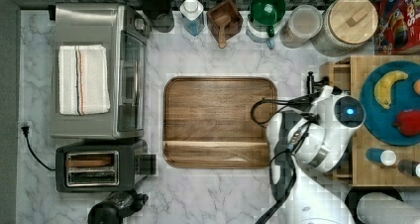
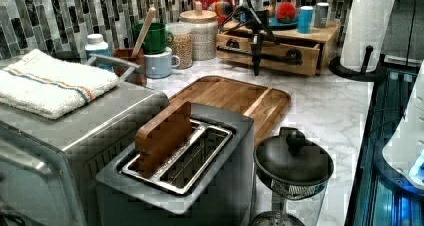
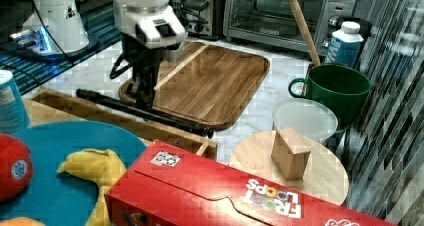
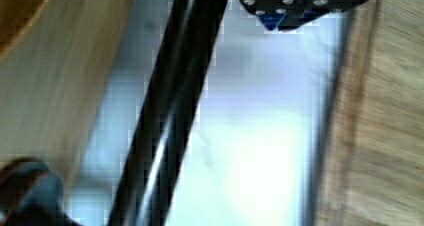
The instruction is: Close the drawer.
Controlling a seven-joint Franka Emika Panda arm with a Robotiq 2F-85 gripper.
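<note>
End effector: hanging at the long black bar handle; finger state: closed on the bar.
Drawer: shallow light-wood box standing ajar, handle running crosswise to the closing push.

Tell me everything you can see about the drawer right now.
The drawer is a shallow light-wood box with a long black bar handle across its front, held on two round mounts. It sits partly pulled out from a light-wood stand whose top carries a blue plate of fruit. The end effector stands upright at the handle, about midway along the bar. A marble counter lies below, and the walnut board is just in front.
</note>
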